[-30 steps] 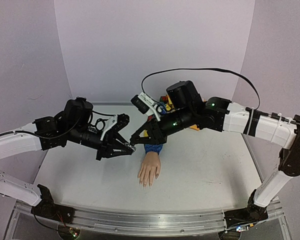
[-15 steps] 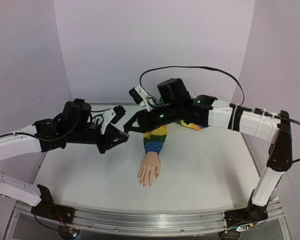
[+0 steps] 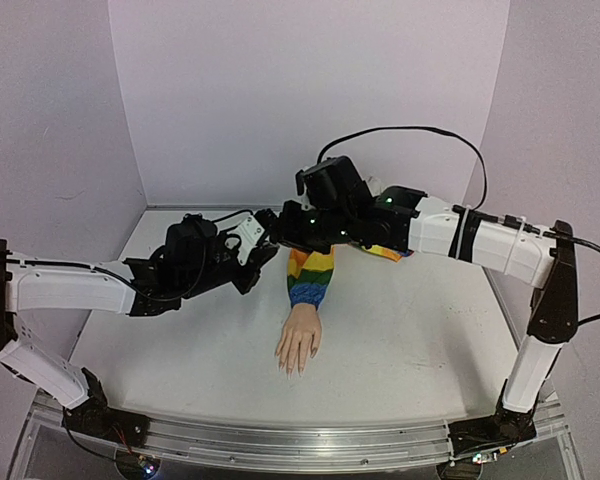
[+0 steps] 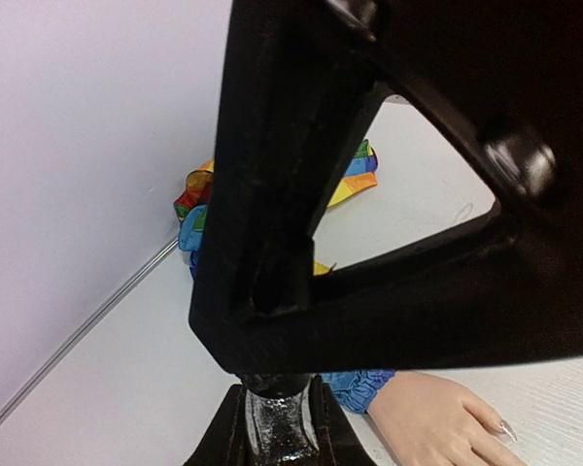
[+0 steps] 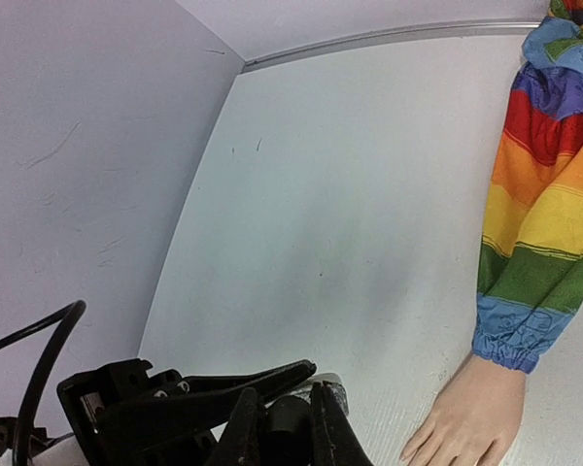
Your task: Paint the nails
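Pale mannequin hand (image 3: 300, 340) in a rainbow sleeve (image 3: 312, 272) lies flat at lower centre of the white tabletop (image 3: 410, 340), its nails (image 3: 293, 366) toward the bottom edge. Up and left of it, the left fingers (image 4: 225, 435) clench a small dark bottle (image 4: 277, 427); the right fingers (image 5: 245, 427) clench its cap (image 5: 287, 416).

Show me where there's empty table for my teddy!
Bare table lies right of the mannequin hand, toward the right wall. Another bare patch sits left of the hand, between the left arm and the near edge. It's crowded at the back middle, where the left gripper and right gripper clamp a small dark bottle beside the rainbow sleeve.
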You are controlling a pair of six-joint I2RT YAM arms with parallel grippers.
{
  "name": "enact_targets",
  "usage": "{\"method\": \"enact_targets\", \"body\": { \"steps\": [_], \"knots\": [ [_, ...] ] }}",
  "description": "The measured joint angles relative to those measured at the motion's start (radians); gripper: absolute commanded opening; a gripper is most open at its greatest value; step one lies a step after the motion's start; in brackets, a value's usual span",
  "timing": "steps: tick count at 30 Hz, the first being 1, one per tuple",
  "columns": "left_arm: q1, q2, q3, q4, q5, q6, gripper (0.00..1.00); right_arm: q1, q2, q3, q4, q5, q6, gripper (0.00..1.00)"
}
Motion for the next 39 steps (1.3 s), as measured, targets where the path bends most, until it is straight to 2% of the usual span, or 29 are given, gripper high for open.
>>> {"method": "enact_targets", "body": {
  "steps": [3,6,12,16,21,24,28,33,37,39],
  "knots": [
    [-0.009,-0.007,-0.024,0.045,0.000,-0.013,0.00,0.016,-0.013,-0.007,-0.007,0.031,-0.003,0.31],
    [-0.023,-0.024,-0.036,0.078,0.017,-0.051,0.00,0.034,-0.030,-0.013,-0.010,0.016,-0.037,0.53],
    [-0.040,-0.114,-0.061,0.042,0.053,-0.166,0.00,0.063,-0.125,-0.059,-0.021,0.005,-0.142,0.84],
    [-0.039,-0.176,-0.080,-0.019,0.082,-0.233,0.00,0.052,-0.236,-0.105,-0.032,-0.033,-0.219,0.92],
    [-0.031,-0.238,-0.082,-0.109,0.223,-0.323,0.00,-0.054,-0.337,-0.130,-0.035,-0.234,-0.354,0.87],
    [-0.008,-0.264,-0.081,-0.142,0.396,-0.384,0.00,-0.107,-0.340,-0.139,-0.016,-0.416,-0.461,0.82],
    [0.024,-0.271,-0.075,-0.147,0.616,-0.455,0.00,-0.118,-0.311,-0.149,0.023,-0.682,-0.554,0.76],
    [0.028,-0.274,-0.048,-0.160,0.813,-0.509,0.00,-0.116,-0.282,-0.185,0.128,-0.905,-0.563,0.61],
    [0.028,-0.274,-0.027,-0.159,0.903,-0.528,0.00,-0.116,-0.258,-0.205,0.195,-0.996,-0.540,0.50],
    [0.028,-0.274,-0.021,-0.159,0.932,-0.535,0.00,-0.116,-0.243,-0.209,0.222,-1.029,-0.523,0.47]
  ]
}}
